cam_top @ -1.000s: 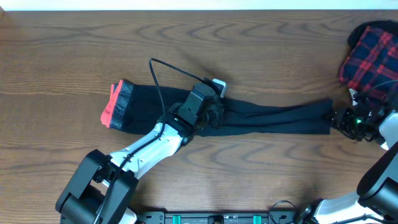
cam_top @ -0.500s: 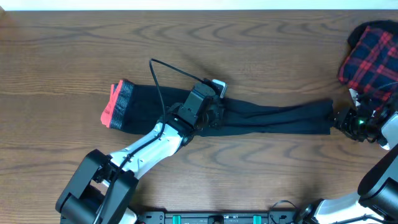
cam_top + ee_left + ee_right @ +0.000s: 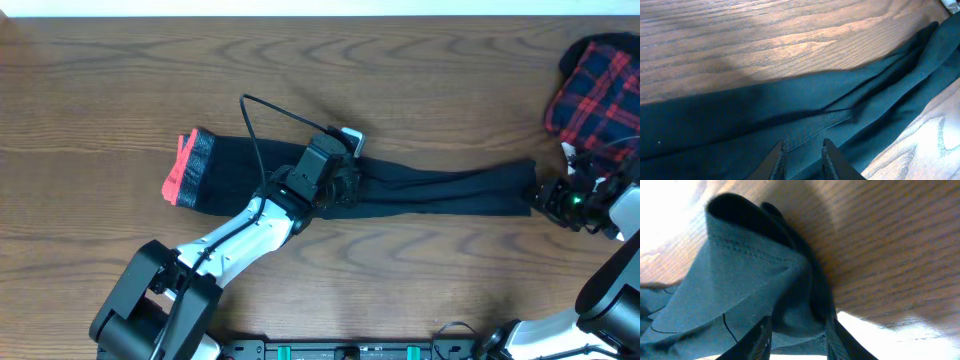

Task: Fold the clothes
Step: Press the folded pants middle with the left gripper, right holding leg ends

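Overhead: table (image 3: 400,60) with trousers (image 3: 440,190) stretched across it, plaid garment (image 3: 590,90) far right, red waistband (image 3: 185,170) at left. The right wrist view shows the right gripper (image 3: 797,340) pinching the bunched hem (image 3: 755,250). Left gripper (image 3: 802,157) narrow over mid-leg cloth, grip cannot be told.

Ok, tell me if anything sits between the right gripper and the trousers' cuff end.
Nothing visible does. The cuff end of the trousers sits between the fingers of the right gripper. The plaid garment lies on the gripper's far side, not between them.
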You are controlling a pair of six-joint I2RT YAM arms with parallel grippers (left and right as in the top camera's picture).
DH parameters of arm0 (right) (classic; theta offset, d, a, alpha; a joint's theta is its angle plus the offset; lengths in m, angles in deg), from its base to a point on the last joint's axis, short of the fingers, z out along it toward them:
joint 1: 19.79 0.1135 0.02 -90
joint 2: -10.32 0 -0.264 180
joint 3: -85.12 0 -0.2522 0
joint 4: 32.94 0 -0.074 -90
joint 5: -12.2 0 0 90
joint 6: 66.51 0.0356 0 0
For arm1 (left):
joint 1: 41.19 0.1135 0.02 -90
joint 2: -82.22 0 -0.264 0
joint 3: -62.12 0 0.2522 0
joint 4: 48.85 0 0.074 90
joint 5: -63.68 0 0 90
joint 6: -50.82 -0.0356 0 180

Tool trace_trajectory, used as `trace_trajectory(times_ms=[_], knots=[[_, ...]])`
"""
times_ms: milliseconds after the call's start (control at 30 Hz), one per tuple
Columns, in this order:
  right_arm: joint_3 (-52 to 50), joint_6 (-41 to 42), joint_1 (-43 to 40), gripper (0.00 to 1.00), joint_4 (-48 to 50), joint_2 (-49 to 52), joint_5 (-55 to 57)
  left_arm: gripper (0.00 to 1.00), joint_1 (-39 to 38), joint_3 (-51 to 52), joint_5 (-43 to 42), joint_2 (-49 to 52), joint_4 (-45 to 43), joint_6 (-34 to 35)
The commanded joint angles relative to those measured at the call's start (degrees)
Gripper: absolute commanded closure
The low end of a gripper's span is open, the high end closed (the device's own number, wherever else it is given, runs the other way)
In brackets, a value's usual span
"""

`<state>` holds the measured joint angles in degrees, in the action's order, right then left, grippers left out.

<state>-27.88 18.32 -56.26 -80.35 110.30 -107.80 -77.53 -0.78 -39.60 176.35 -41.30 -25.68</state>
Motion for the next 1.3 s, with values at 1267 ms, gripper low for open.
trace_trajectory(times_ms=[1267], knots=[[9.8,3.4,-6.9,0.66,-25.4,-2.6,2.5,0.73,0.1,-0.2,1.1,0.4,2.0,0.3]])
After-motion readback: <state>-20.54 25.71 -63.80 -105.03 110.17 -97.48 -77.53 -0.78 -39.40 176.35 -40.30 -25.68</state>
